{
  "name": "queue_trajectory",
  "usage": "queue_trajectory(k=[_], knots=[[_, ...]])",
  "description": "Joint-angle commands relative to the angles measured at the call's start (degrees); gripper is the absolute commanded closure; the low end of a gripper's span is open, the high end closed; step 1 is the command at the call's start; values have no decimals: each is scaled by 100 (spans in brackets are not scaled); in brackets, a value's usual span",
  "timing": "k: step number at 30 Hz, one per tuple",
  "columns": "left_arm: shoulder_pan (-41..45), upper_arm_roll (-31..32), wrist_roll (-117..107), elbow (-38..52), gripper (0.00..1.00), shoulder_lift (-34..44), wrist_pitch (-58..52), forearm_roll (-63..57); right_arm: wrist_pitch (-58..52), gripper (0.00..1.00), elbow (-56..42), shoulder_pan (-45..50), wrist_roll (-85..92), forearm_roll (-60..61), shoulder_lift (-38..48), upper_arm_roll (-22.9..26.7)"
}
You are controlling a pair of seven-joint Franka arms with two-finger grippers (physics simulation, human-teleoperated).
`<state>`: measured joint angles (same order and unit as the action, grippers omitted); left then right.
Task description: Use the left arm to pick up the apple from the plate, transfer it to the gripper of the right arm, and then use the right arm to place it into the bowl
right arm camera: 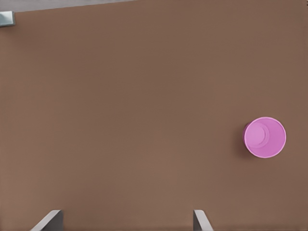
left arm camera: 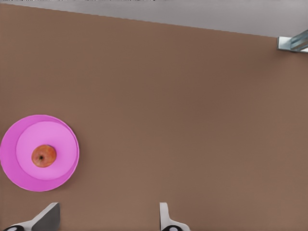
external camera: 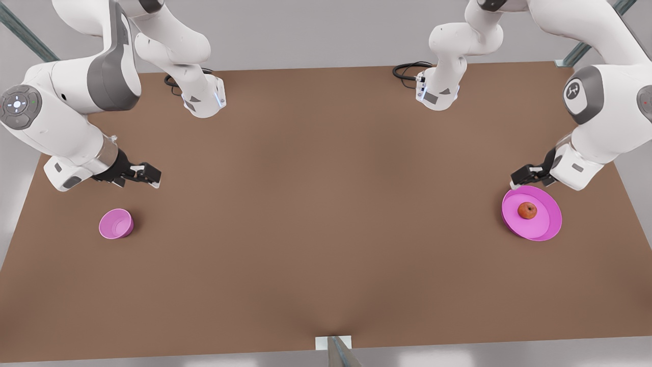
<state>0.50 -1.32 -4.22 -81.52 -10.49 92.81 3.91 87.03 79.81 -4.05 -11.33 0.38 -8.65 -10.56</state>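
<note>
The apple sits in the middle of the plate, which rests on the brown counter near the front view's right edge. In the left wrist view the apple lies centred on the plate, with bare counter all around.

The left gripper hangs just above the far rim of the plate, on the front view's right, touching nothing. Its fingers stand well apart with only counter between them.

The bowl stands upright on the counter near the front view's left edge, well apart from the plate. The right wrist view shows the bowl from above, open and with nothing inside.

The right gripper hovers above the counter just beyond the bowl, on the front view's left. Its fingers are spread wide and hold nothing.
</note>
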Motion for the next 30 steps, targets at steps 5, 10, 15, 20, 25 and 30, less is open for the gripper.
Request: queue_trajectory(k=[5, 10, 15, 20, 25, 30], knots=[[-339, -17, 282, -57, 0, -225, 202, -4, -28, 0, -53, -17, -440, -38, 21, 45], [-964, -26, 1406, -1612, 0, -348, 2082, 31, 34, 0, -194, -34, -97, -161, 12, 27], [-1429, -237, 2478, -2334, 0, -621, 3076, 181, 51, 0, -194, 10, -106, -144, -32, 1], [-1869, -246, 3287, -2843, 0, -884, 3946, 154, 60, 0, -185, -8, -62, -144, -32, 10], [-2071, -255, 3745, -3116, 0, -1297, 4587, 137, 43, 0, -185, -8, -36, -152, -32, 10], [-2098, -246, 3859, -3134, 0, -1640, 4860, 137, 34, 0, -177, -25, -45, -152, -32, 19]])
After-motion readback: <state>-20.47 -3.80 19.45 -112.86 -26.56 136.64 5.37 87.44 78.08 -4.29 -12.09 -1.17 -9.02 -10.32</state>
